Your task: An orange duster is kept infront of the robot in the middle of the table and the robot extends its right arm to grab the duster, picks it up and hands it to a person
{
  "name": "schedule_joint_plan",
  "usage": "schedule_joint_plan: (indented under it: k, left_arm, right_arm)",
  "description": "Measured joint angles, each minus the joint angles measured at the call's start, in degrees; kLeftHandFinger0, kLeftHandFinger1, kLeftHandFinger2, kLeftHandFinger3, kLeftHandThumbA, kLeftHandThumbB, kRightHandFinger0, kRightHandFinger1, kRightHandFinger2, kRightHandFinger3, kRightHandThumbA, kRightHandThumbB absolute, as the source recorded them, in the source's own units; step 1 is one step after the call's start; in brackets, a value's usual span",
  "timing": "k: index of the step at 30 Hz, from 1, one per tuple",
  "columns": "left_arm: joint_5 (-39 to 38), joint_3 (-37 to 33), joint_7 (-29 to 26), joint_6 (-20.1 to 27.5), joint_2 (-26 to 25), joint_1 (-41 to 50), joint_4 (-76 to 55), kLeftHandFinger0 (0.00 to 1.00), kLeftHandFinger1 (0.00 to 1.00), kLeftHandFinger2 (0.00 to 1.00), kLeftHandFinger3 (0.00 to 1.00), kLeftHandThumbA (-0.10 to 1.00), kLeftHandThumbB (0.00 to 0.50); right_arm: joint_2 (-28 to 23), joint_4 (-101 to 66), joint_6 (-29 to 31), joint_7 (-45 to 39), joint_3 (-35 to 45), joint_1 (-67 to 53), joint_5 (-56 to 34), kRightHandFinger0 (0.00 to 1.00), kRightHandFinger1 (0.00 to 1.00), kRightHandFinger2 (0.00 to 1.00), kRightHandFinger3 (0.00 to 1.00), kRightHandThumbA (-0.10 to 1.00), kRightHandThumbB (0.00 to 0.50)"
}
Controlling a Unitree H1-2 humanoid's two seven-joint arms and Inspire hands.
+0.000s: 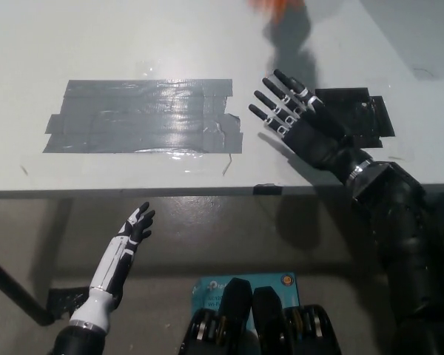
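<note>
Only a sliver of the orange duster (277, 4) shows at the very top edge of the head view, blurred, above the table. My black right hand (296, 118) is stretched over the white table (133, 44), palm up, fingers spread and holding nothing. The duster is well clear of it, up and slightly left of the fingertips. My white left hand (129, 235) rests below the table's front edge at the lower left, fingers apart and empty. Whoever holds the duster is out of the picture.
A large grey tape patch (144, 115) lies on the table at centre left. A black tape patch (359, 111) sits under and beside my right wrist. The table's front edge (170, 192) runs across the middle. A blue box (277, 282) lies on the floor below.
</note>
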State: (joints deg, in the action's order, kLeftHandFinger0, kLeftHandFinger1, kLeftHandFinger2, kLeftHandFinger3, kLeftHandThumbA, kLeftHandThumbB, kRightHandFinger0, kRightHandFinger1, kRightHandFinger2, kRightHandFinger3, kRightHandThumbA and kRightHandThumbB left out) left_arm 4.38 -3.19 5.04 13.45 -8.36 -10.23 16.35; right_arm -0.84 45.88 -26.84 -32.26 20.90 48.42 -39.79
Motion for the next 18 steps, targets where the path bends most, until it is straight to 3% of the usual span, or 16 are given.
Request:
schedule_joint_plan:
  k: [8,15,18]
  left_arm:
    - [0.00,0.01,0.04,-0.21,-0.10,-0.15,0.01,1.00,1.00,1.00,1.00,1.00,0.175]
    - [0.01,-0.02,0.04,-0.53,-0.06,-0.27,0.27,1.00,1.00,1.00,1.00,1.00,0.176]
    - [0.01,-0.01,0.03,-0.69,-0.07,-0.29,0.29,1.00,1.00,1.00,1.00,1.00,0.183]
  right_arm:
    - [-1.00,-13.36,-0.02,-1.27,-2.40,-6.84,-0.79,1.00,1.00,1.00,1.00,1.00,0.500]
    - [-1.51,-27.74,-0.01,-0.48,-3.21,-16.56,-0.52,1.00,1.00,1.00,1.00,1.00,0.479]
    - [-1.39,-32.88,0.04,0.00,-3.29,-20.88,-0.12,1.00,1.00,1.00,1.00,1.00,0.416]
